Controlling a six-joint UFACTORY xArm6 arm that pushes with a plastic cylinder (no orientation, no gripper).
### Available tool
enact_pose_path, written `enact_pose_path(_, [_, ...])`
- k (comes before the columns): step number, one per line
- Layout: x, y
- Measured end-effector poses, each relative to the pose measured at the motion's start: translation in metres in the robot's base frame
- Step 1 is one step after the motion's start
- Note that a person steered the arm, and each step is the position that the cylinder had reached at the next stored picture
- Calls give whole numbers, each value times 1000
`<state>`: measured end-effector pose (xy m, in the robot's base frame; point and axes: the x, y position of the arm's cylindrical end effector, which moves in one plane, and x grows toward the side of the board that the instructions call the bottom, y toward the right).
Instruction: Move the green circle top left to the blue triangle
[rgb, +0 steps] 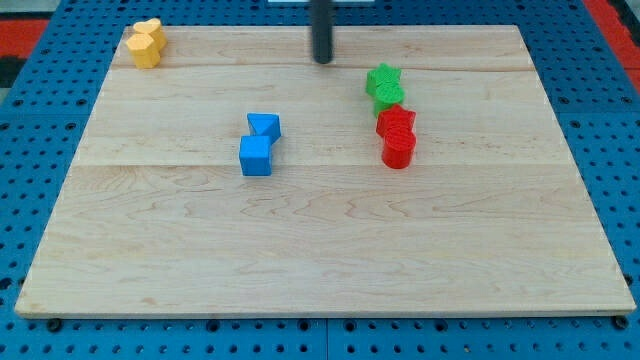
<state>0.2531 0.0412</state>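
Observation:
The green circle (389, 98) lies right of the board's centre, touching a green star (382, 78) just above it. The blue triangle (265, 126) lies left of centre, touching a blue cube (256, 156) below it. My tip (322, 60) stands near the view's top edge of the board, up and left of the green star by a short gap, and up and right of the blue triangle. It touches no block.
A red star (396, 122) and a red cylinder (399, 149) sit directly below the green circle in a column. Two yellow blocks (147, 43) sit at the board's top left corner. The wooden board (320, 260) lies on a blue pegboard.

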Motion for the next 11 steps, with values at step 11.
enact_pose_path(11, [72, -90])
